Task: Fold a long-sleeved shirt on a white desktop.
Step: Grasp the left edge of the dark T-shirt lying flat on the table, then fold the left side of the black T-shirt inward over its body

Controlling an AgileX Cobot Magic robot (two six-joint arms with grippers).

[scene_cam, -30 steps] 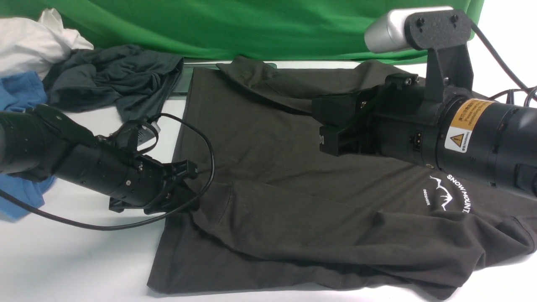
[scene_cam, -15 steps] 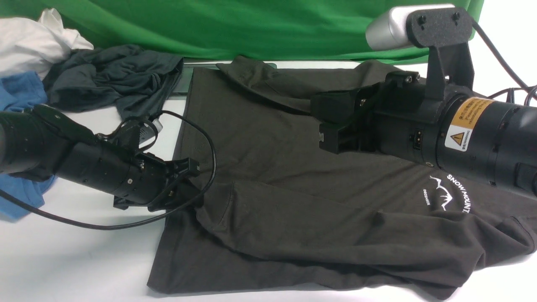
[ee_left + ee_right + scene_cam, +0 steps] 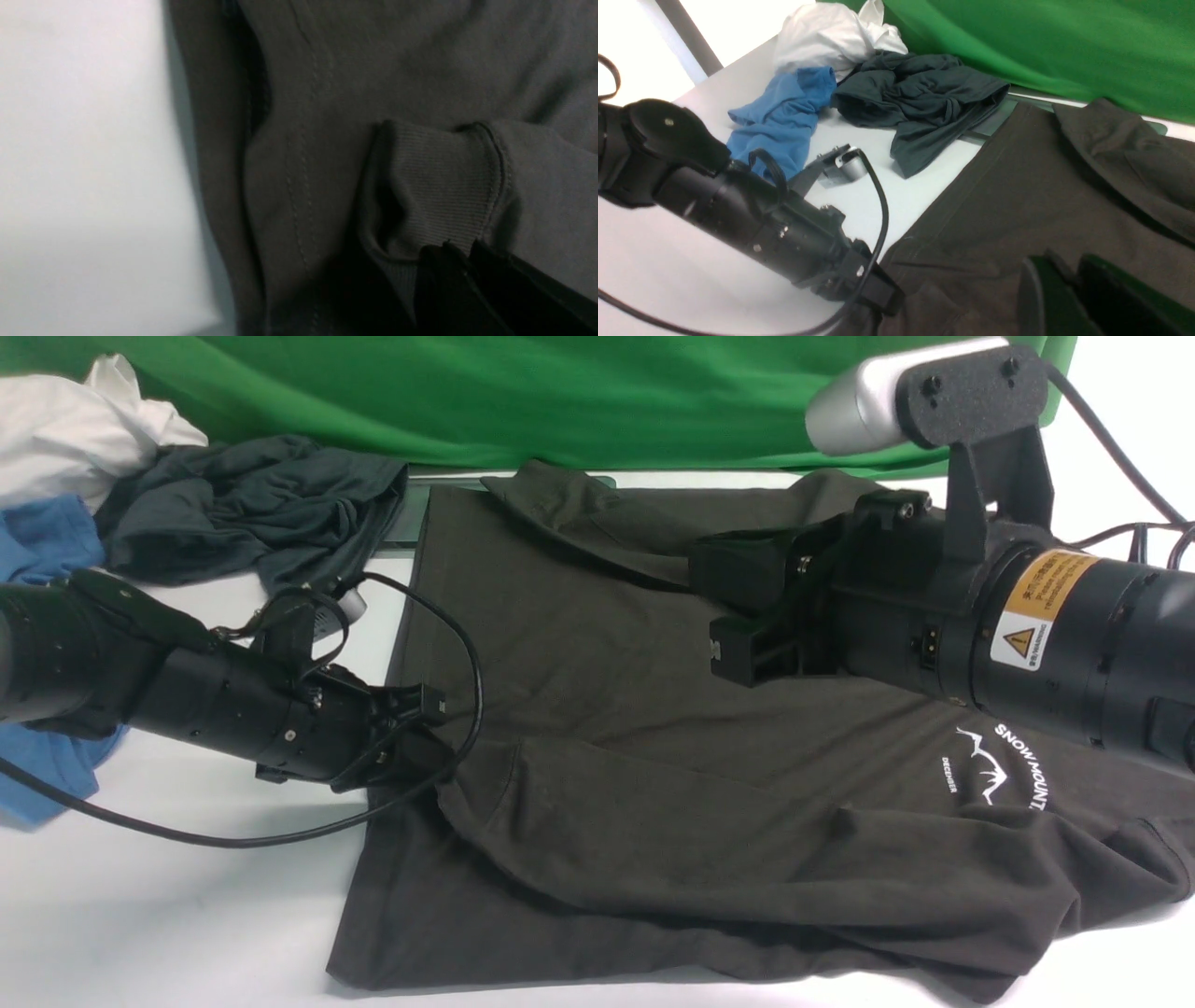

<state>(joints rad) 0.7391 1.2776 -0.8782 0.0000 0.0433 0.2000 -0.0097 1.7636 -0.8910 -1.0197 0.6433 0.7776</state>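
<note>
The long-sleeved shirt (image 3: 597, 709) lies spread on the white desktop (image 3: 168, 896), dark charcoal-brown, one sleeve folded across its lower body. Its white mountain logo (image 3: 994, 770) shows at the right. My left gripper (image 3: 434, 747) sits at the shirt's left edge. In the left wrist view the left gripper (image 3: 460, 249) is shut on the ribbed sleeve cuff (image 3: 434, 196), which bunches at the fingertips. My right gripper (image 3: 724, 616) hovers over the shirt's upper middle. In the right wrist view the right gripper (image 3: 1064, 266) is shut with nothing in it, above the cloth (image 3: 1017, 200).
A slate-grey garment (image 3: 252, 513), a bright blue garment (image 3: 47, 551) and a white cloth (image 3: 75, 429) are heaped at the back left. A grey cable tray (image 3: 403, 518) lies under the shirt's far corner. The green backdrop (image 3: 560, 392) closes the rear.
My left gripper has risen slightly at the shirt's left edge, drawing the cuff and its cable up with it. The right arm has hardly moved.
</note>
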